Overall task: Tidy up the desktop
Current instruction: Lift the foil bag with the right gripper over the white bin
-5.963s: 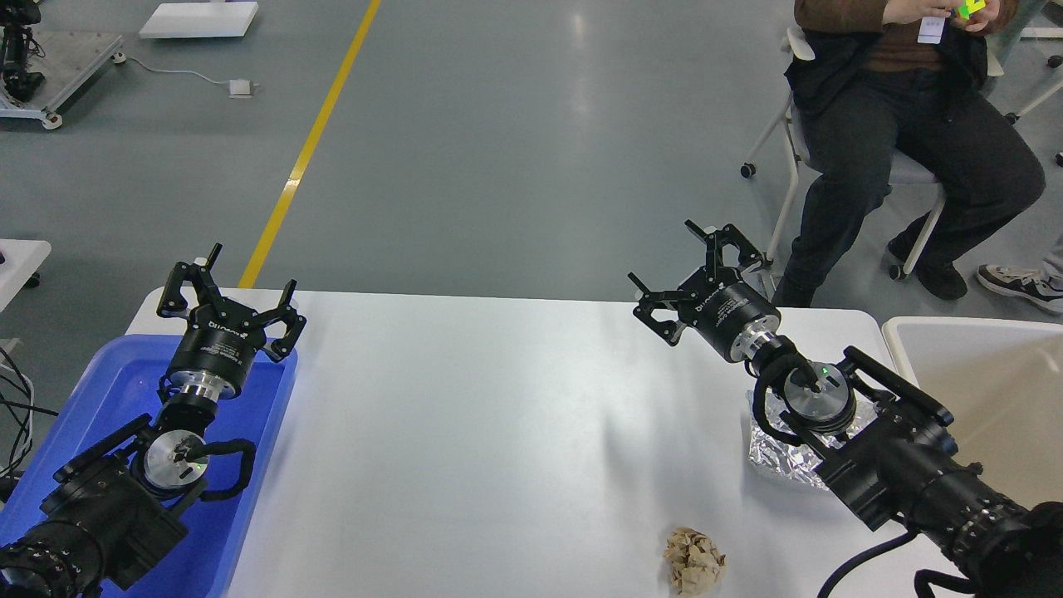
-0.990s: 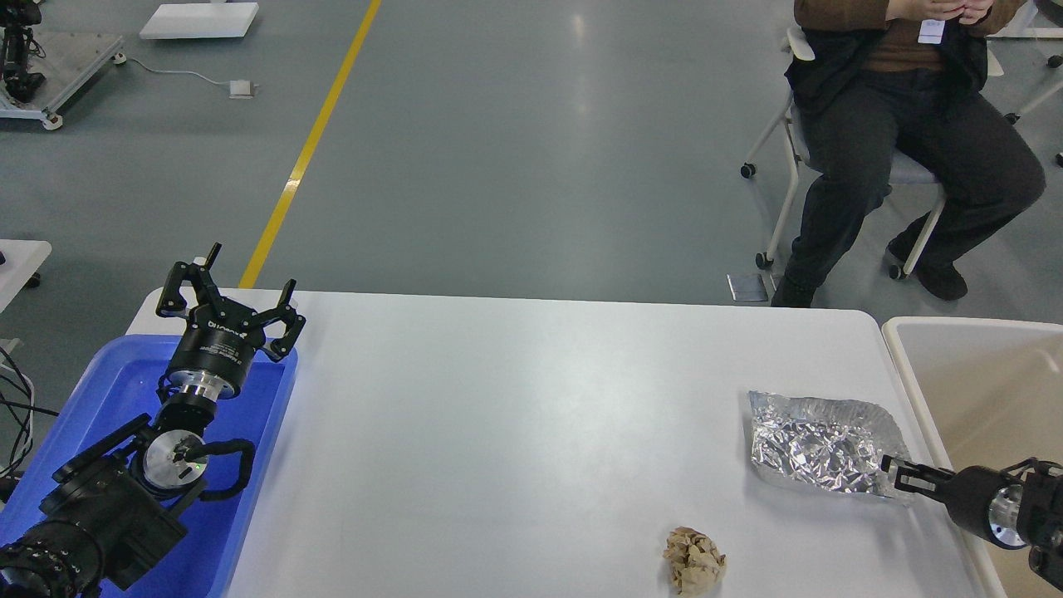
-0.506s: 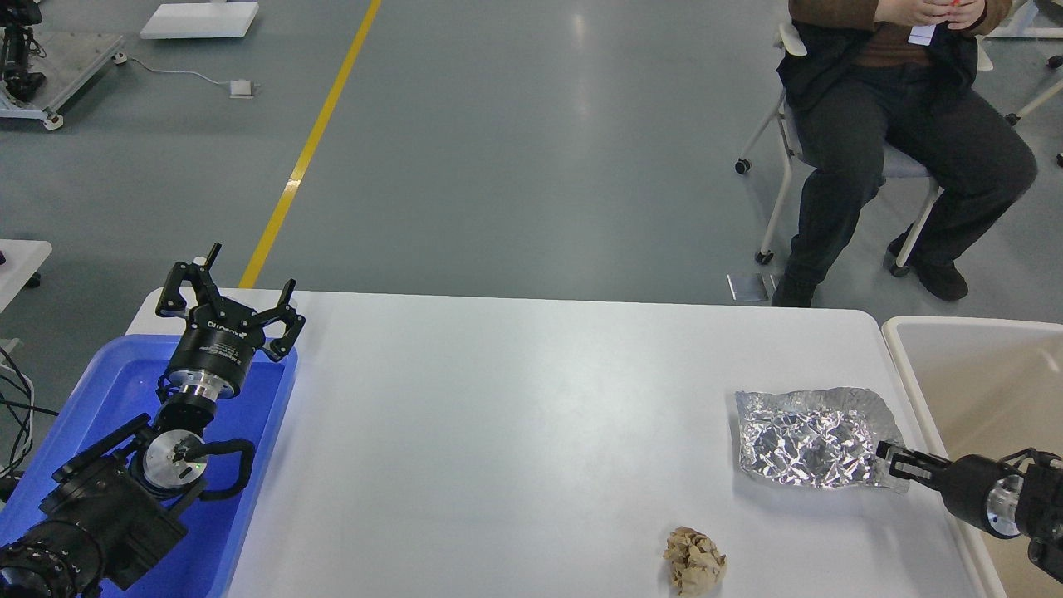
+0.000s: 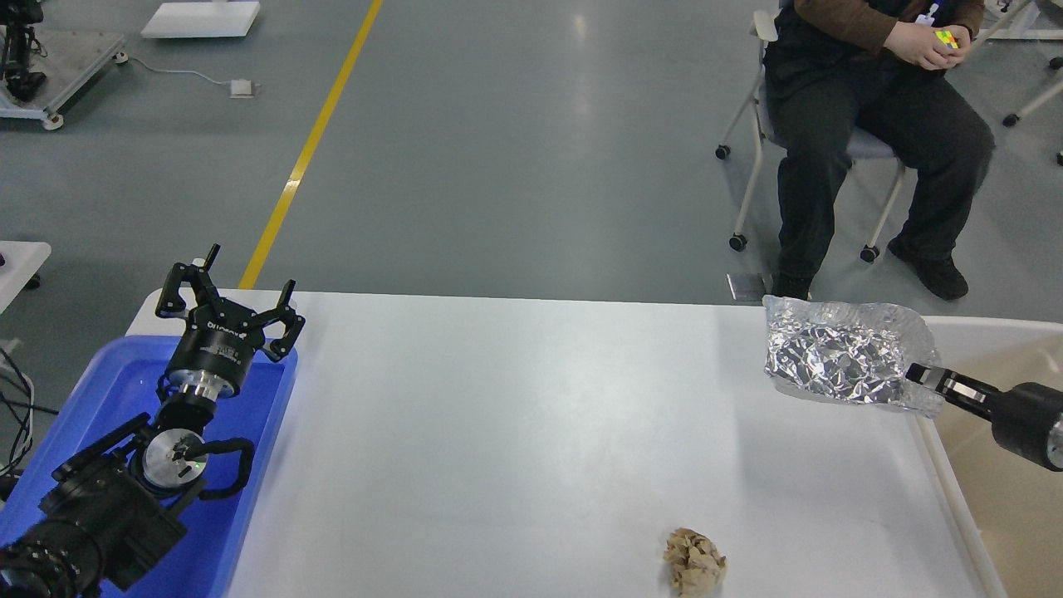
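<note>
The white desktop (image 4: 515,432) spans the middle of the head view. My right gripper (image 4: 920,374) comes in from the right edge and is shut on the near right corner of a crumpled silver foil sheet (image 4: 839,353), holding it lifted above the desktop's right end beside the beige tub (image 4: 996,332). A crumpled brown paper ball (image 4: 694,561) lies on the desktop near the front edge. My left gripper (image 4: 226,291) is open and empty, raised above the far end of the blue tray (image 4: 249,465).
A seated person (image 4: 864,124) on a wheeled chair is beyond the table's far right corner. A yellow floor line (image 4: 311,141) runs behind the table. Cables lie at the left edge.
</note>
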